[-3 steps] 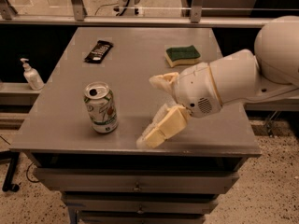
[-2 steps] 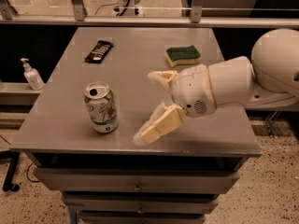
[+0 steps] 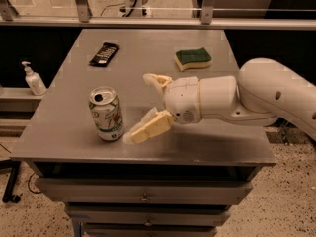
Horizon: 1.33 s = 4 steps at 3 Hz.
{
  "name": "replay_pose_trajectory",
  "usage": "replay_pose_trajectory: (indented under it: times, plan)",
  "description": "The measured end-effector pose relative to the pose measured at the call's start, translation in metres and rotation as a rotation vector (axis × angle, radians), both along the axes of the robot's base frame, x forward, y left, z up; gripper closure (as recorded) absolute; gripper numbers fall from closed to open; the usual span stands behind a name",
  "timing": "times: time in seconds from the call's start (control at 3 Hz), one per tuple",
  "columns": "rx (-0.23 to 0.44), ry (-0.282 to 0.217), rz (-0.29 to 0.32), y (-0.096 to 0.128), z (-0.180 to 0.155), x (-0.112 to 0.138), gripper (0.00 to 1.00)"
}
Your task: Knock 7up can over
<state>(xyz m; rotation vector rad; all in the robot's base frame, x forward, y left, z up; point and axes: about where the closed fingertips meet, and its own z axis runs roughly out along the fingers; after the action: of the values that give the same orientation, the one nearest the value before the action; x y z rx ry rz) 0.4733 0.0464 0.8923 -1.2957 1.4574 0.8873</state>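
A pump bottle (image 3: 33, 78) stands on a ledge (image 3: 15, 94) off the table's (image 3: 222, 144) left side, out of play. The 7up can (image 3: 106, 113) stands upright near the table's front-left corner, with room around it, so a sideways push should tip it freely. Behind it, well apart, lies a flat dark object (image 3: 104, 54), possibly a wrapped snack bar. Just right of the can, the gripper (image 3: 142, 107) hangs low over the table. Its two fingers (image 3: 150, 127) are spread wide, grasp nothing and appear apart from the can, the lower tip just beside its base. A sponge (image 3: 193, 58) lies back right, behind the arm (image 3: 266, 93) that reaches in from the right.
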Motion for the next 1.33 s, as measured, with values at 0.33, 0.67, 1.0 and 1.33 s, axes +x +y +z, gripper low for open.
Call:
replay_pose_trajectory:
  times: [0.33, 0.67, 1.0, 1.33]
  plan:
    - [0.05, 0.008, -0.002, 0.014, -0.012, 0.003, 0.0]
    - [0.096, 0.027, 0.013, 0.03, -0.021, 0.003, 0.0]
    - [0.13, 0.039, 0.042, 0.047, -0.026, 0.003, 0.16]
    - [0.152, 0.049, 0.056, 0.057, -0.028, 0.005, 0.4]
